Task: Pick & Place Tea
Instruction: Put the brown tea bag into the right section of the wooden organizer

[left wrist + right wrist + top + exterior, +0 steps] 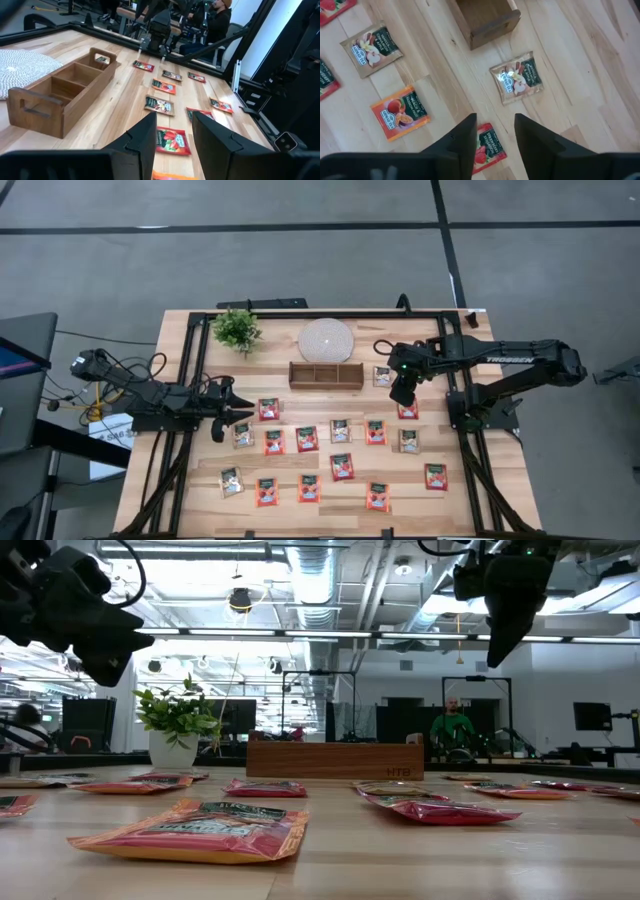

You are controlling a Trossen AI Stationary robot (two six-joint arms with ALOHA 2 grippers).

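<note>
Several small flat tea sachets lie flat and spread over the wooden table, most red-orange (341, 466), some beige with green labels (383, 376). My right gripper (402, 394) hangs open high above the table, pointing steeply down, just right of the wooden tray (326, 374). In its wrist view (495, 134) a red sachet (489, 146) lies on the table below its fingers, a beige one (516, 78) beyond. My left gripper (240, 410) hovers open at the table's left, level, pointing right; a red sachet (171, 140) shows past its fingers (172, 142).
The three-part wooden tray (60, 95) stands at the table's far middle, with a round white disc (325, 340) behind it and a small potted plant (237, 330) at the far left. A black frame runs along the table's edges. A person (452, 726) sits in the room beyond.
</note>
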